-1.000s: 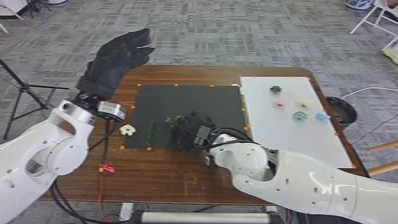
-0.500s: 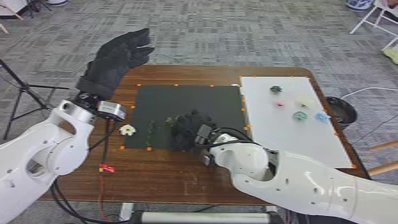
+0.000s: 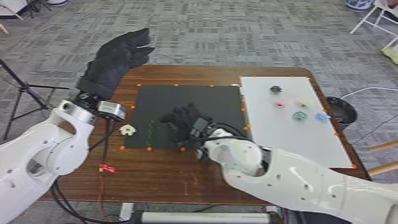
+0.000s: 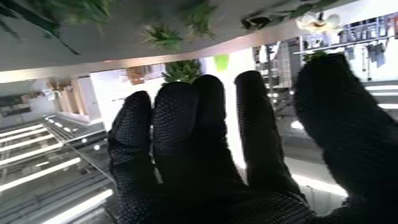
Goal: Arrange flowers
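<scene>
Flowers (image 3: 300, 116) right of mat (image 3: 160, 100)

Through my head view I count five small flowers on one white sheet (image 3: 315, 145): one dark (image 3: 275, 89), one pink (image 3: 280, 103), one pale yellow (image 3: 305, 104), one teal (image 3: 299, 115) and one blue (image 3: 322, 117). I get one white piece (image 3: 128, 130) beside one black mat (image 3: 191, 95), on one table (image 3: 169, 175). My wrist view gives me several green sprigs (image 4: 163, 36); their exact number I can't tell.

Gray patterned carpet (image 3: 213, 30) around a brown wooden table (image 3: 178, 185).
</scene>
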Controlling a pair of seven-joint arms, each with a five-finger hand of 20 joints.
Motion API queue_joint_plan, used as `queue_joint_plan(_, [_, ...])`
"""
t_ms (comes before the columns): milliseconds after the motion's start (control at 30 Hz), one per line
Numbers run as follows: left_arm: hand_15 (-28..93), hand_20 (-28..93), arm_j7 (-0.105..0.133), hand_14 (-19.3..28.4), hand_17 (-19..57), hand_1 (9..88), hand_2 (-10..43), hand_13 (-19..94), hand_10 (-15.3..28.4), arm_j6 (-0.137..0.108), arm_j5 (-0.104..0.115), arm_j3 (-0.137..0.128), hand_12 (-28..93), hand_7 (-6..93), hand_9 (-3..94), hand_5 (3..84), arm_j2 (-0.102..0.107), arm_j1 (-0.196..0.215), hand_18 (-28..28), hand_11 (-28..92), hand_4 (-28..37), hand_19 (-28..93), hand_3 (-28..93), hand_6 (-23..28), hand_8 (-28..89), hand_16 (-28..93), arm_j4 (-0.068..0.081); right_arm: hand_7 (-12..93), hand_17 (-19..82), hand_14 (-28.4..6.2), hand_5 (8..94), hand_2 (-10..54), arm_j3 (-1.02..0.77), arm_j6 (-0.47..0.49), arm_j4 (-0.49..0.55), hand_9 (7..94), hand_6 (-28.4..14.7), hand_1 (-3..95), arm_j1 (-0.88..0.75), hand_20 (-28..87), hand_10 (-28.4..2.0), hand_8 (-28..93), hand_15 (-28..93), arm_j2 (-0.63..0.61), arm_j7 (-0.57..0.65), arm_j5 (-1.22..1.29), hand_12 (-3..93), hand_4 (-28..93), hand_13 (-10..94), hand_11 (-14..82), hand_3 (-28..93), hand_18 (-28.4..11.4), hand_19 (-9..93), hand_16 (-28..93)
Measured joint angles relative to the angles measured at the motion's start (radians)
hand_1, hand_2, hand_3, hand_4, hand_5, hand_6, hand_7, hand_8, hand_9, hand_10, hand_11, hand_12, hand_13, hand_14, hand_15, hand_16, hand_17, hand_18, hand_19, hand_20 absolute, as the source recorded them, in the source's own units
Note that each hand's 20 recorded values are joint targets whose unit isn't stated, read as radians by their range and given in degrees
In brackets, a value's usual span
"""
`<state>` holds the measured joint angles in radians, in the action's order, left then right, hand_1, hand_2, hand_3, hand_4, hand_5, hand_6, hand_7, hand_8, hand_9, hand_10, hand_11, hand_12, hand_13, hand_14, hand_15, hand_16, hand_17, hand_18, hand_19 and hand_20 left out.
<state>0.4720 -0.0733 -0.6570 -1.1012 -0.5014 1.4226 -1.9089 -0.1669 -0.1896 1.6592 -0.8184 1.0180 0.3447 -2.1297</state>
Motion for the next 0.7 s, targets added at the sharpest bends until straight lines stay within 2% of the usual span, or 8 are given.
queue_joint_plan(67, [28, 14, 0.001, 13.1, -10.0, 25.2, -2.6, 18, 10.6, -0.001, 0.000, -0.001, 20, 18.4, 22.2, 29.3, 0.000, 0.000, 19.9, 19, -25.5, 37, 68, 2.5, -8, 6, 0.000, 19, 15, -14.6, 26.1, -5.3, 0.000, 0.040, -0.008, 38.8, 3.9, 36.5, 0.013, 56, -15.4, -13, 84, 0.020, 0.007, -0.001, 55.7, -22, 41, 60.6, 93, -21.1, 77, 41])
queue_joint_plan(133, [28, 14, 0.002, 13.1, -9.9, 25.1, -2.6, 18, 10.6, -0.003, 0.000, -0.001, 20, 18.5, 22.2, 29.3, 0.000, 0.000, 19.9, 19, -25.4, 37, 69, 2.6, -8, 6, 0.000, 17, 18, -14.0, 22.5, -8.0, 0.000, 0.114, -0.018, 45.8, 3.9, 40.0, 0.032, 56, -13.4, -13, 83, 0.044, 0.012, -0.003, 58.8, -22, 47, 57.8, 93, -21.7, 78, 44])
queue_joint_plan(233, [28, 14, 0.003, 13.1, -9.9, 25.2, -2.5, 18, 10.6, -0.006, 0.000, 0.005, 20, 18.4, 22.2, 29.3, 0.001, -0.008, 20.0, 19, -25.5, 37, 68, 2.5, -8, 6, 0.002, 16, 21, -13.3, 20.8, -7.5, 0.011, 0.229, -0.040, 53.7, 3.9, 40.5, 0.074, 57, -13.0, -12, 84, 0.087, 0.010, -0.003, 56.3, -20, 54, 59.2, 93, -22.7, 81, 45])
queue_joint_plan(300, [28, 14, 0.004, 13.1, -9.9, 25.2, -2.5, 18, 10.6, -0.007, 0.000, 0.015, 20, 18.4, 22.2, 29.3, 0.002, -0.019, 20.0, 19, -25.4, 38, 68, 2.5, -8, 6, 0.002, 16, 24, -12.5, 20.2, -7.0, 0.040, 0.267, -0.066, 57.9, 4.1, 40.4, 0.113, 56, -12.9, -12, 86, 0.119, 0.005, -0.001, 51.5, -19, 57, 61.4, 93, -23.1, 83, 43])
queue_joint_plan(433, [28, 14, 0.005, 13.1, -9.9, 25.3, -2.6, 18, 10.6, -0.007, 0.000, 0.050, 20, 18.3, 22.2, 29.3, 0.005, -0.054, 20.0, 19, -25.4, 37, 68, 2.5, -8, 6, 0.006, 15, 30, -11.7, 19.7, -5.6, 0.109, 0.268, -0.127, 65.3, 3.9, 39.6, 0.193, 56, -11.6, -11, 89, 0.183, -0.010, 0.006, 43.9, -15, 66, 64.1, 93, -23.7, 88, 37])
queue_joint_plan(500, [28, 14, 0.005, 13.1, -9.9, 25.2, -2.6, 18, 10.6, -0.007, 0.000, 0.069, 20, 18.3, 22.3, 29.3, 0.006, -0.073, 20.0, 19, -25.4, 37, 68, 2.5, -8, 6, 0.008, 14, 31, -11.4, 19.7, -5.1, 0.123, 0.266, -0.146, 67.1, 3.9, 39.2, 0.218, 55, -11.8, -11, 90, 0.209, -0.015, 0.011, 43.0, -13, 67, 64.5, 93, -23.9, 90, 35])
queue_joint_plan(700, [28, 14, 0.006, 13.1, -9.9, 25.3, -2.6, 18, 10.7, -0.005, -0.001, 0.098, 20, 18.3, 22.2, 29.4, 0.006, -0.113, 20.0, 19, -25.4, 38, 68, 2.6, -8, 6, 0.011, 17, 35, -11.1, 21.5, -0.3, 0.160, 0.268, -0.163, 72.4, 4.6, 36.3, 0.273, 55, -11.5, -13, 93, 0.266, -0.017, 0.013, 42.6, -7, 72, 66.5, 93, -24.8, 93, 33])
